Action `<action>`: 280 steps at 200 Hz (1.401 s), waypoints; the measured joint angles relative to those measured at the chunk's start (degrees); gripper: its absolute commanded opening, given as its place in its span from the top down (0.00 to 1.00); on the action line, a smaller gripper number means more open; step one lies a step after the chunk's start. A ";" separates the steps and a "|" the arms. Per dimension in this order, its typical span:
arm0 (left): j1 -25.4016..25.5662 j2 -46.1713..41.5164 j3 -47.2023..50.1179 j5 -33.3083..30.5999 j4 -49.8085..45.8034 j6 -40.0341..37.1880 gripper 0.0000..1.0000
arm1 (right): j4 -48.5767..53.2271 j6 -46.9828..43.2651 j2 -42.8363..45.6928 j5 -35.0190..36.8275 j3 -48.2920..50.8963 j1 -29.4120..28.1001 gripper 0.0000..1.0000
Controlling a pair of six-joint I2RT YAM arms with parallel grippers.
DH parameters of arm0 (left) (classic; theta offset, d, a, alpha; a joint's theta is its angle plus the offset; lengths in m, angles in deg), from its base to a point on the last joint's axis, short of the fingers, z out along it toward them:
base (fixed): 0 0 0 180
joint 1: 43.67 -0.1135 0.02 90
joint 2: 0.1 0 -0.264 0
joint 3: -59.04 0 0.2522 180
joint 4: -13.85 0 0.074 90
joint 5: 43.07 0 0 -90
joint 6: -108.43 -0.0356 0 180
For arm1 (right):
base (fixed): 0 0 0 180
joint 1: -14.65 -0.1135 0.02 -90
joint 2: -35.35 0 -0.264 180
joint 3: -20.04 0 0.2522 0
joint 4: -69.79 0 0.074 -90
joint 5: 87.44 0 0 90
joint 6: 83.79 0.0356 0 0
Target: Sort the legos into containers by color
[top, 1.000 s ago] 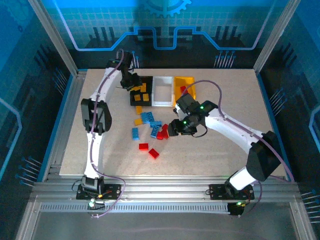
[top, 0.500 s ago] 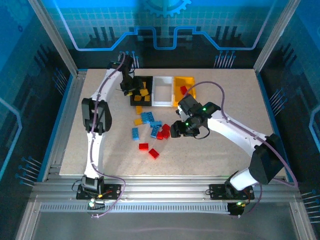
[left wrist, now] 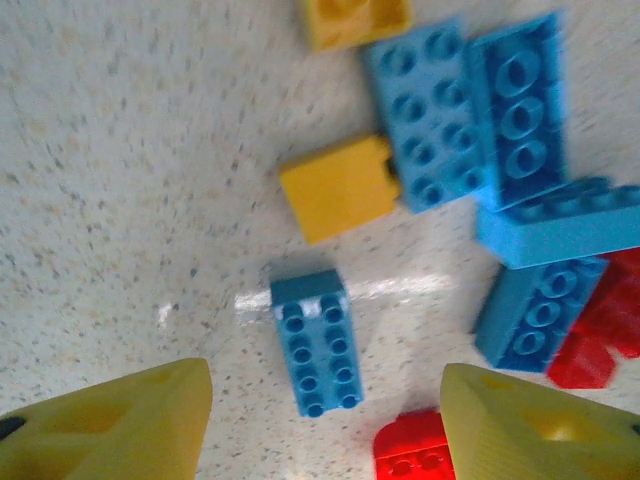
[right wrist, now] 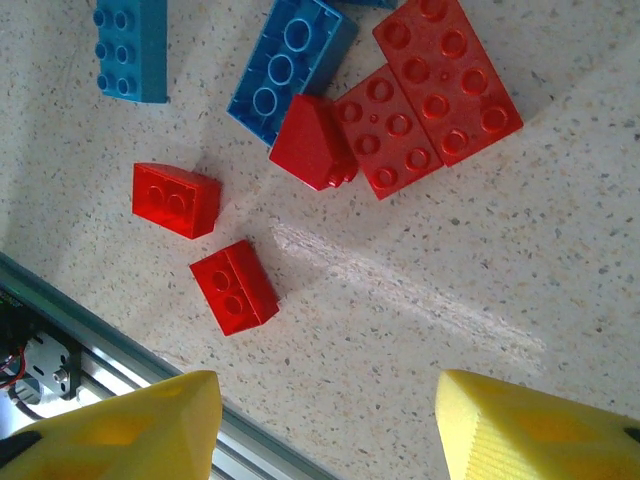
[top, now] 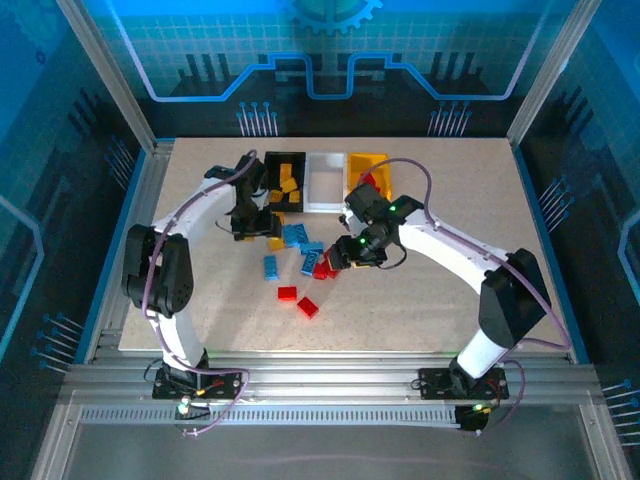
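The legos lie scattered mid-table: a blue brick (left wrist: pixel 315 340) sits on the table between my open left gripper's (left wrist: pixel 325 372) fingers, untouched, with a yellow brick (left wrist: pixel 340 188) and several blue ones (left wrist: pixel 430 110) beyond it. My left gripper (top: pixel 252 222) hovers just left of the pile. My right gripper (right wrist: pixel 328 380) is open over bare table, with two small red bricks (right wrist: pixel 233 285) and a red cluster (right wrist: pixel 390 130) ahead of it. In the containers, the black bin (top: pixel 268 160) holds yellow bricks, the white bin (top: pixel 325 205) looks empty, and the yellow bin (top: pixel 365 158) holds a red one.
Two red bricks (top: pixel 297 300) lie apart, nearer the arms' bases. The right arm's forearm (top: pixel 440 245) crosses the table's right half. The table's front edge and metal rail (right wrist: pixel 60 330) show close to the right gripper. Blue enclosure walls surround the table.
My left gripper has left the black bin, opened, and come down toward the pile on the table. The right gripper shifted slightly left, closer to the red bricks, still open.
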 measured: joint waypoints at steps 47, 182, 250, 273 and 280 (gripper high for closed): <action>0.00 4.55 -1.79 -0.07 3.02 5.53 0.35 | 0.02 -0.85 -0.66 -1.05 -0.50 0.07 0.40; 0.00 15.63 -9.64 -1.92 16.37 16.06 0.39 | 1.77 -1.49 -0.63 -0.83 -0.48 0.83 0.40; 0.00 18.93 -12.20 -3.89 16.15 16.20 0.40 | 1.79 -1.18 0.07 -0.85 0.09 0.81 0.40; 0.00 20.17 -13.73 -4.39 16.11 17.16 0.41 | 2.05 -0.96 0.11 -0.85 0.66 0.81 0.40; 0.00 20.76 -14.43 -4.66 16.11 17.44 0.41 | 2.16 -0.83 0.11 -0.85 0.70 0.81 0.40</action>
